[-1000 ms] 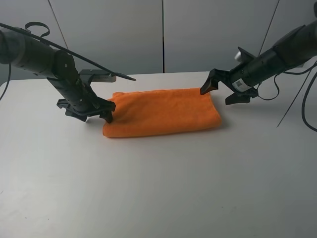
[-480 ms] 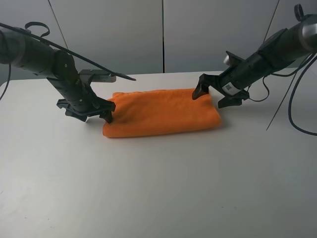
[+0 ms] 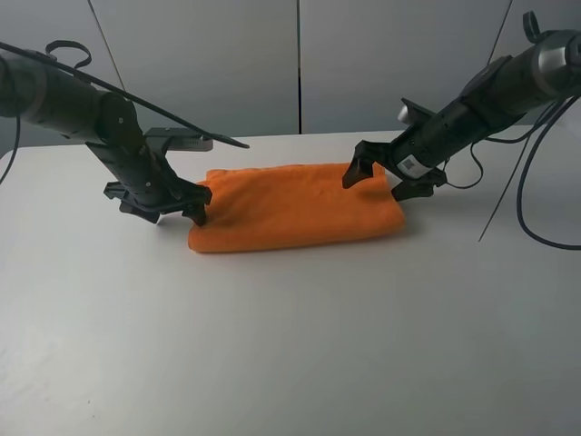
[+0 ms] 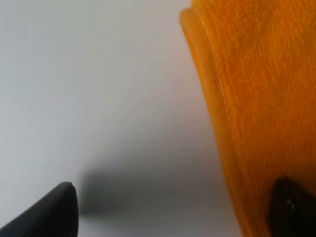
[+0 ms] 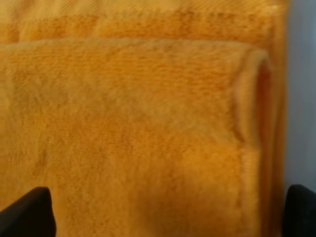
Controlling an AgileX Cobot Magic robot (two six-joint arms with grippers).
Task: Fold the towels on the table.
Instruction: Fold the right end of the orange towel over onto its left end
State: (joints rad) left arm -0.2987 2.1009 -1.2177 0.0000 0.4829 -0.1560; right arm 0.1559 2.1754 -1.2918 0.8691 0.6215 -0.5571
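One orange towel (image 3: 290, 207), folded, lies on the white matte table (image 3: 272, 354), grey wall panels (image 3: 381, 64) behind the towel; left gripper (image 3: 177, 212) spread across one towel end, right gripper (image 3: 374, 184) spread wide over the other end

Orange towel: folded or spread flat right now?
Folded. The towel lies as a thick oblong on the table; the right wrist view shows stacked layers ending in a rounded fold.

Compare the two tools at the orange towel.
End: the left tool is at the left end of the towel, the right tool at its right end.
Gap: the left tool's fingers span mostly bare table; the right tool's span mostly towel.
Both are open, each with one finger over towel and one over table, gripping nothing.
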